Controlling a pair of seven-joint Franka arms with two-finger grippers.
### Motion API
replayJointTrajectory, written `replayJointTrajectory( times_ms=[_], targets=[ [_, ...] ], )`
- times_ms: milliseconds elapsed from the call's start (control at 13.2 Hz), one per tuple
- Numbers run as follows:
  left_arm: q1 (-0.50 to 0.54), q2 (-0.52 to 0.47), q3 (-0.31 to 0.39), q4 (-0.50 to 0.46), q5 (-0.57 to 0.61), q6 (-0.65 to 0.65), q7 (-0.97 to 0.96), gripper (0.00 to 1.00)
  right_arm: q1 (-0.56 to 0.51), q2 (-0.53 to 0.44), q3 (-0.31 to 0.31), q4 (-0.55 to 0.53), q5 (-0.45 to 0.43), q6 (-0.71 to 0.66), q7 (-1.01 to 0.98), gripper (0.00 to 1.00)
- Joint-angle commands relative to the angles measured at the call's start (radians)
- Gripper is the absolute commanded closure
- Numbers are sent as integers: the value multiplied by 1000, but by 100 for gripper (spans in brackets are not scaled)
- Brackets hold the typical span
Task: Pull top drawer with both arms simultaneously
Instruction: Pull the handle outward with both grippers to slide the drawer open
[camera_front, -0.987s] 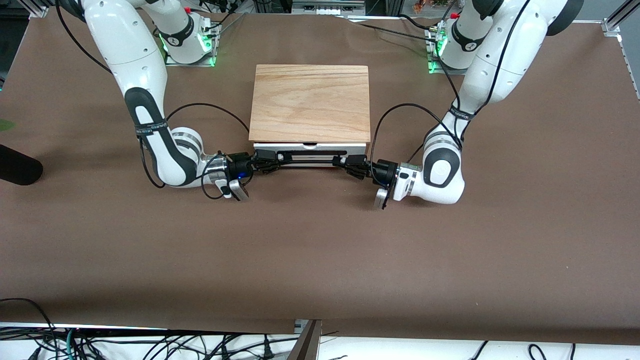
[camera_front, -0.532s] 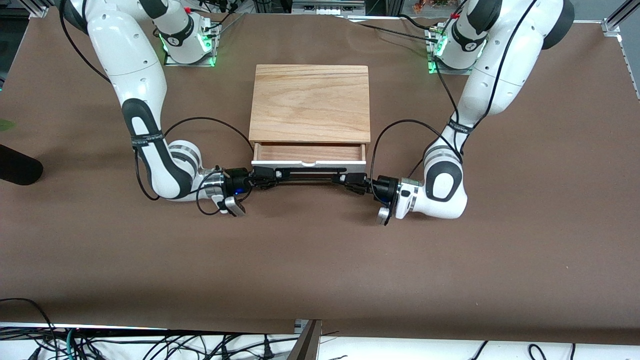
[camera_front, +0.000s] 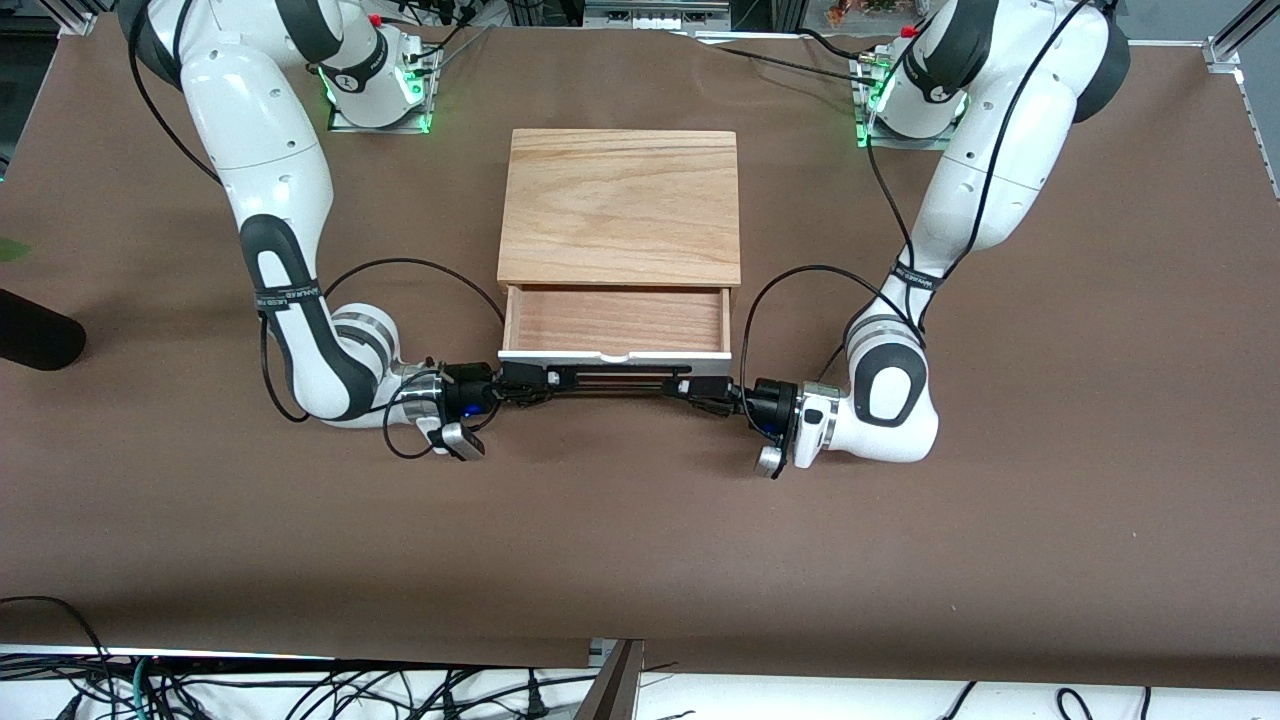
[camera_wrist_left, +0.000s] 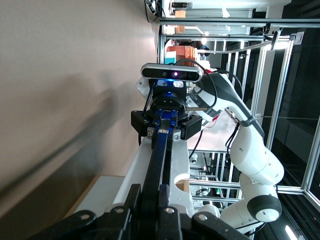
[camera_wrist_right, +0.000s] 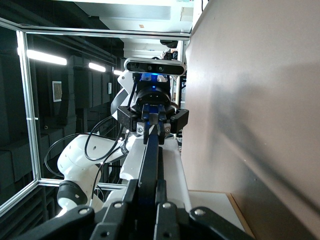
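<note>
One top drawer (camera_front: 615, 320), two clamped grippers (camera_front: 548, 378)

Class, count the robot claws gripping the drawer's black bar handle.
2. The right claw grips the handle at the right arm's end; the left claw grips it at the left arm's end.

Light-wood top drawer (camera_front: 614, 318), white front, black handle (camera_front: 615, 378)
</note>
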Motion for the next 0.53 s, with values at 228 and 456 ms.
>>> replayJointTrajectory(
  times_ms=[228,456],
  targets=[
    [13,-4,-18,57,-40,-33,-73,100,-40,88,-14,169,33,113,23,84],
    [13,0,-18,50,-33,-34,-56,0,-40,91,-22,174,33,111,21,83]
  ],
)
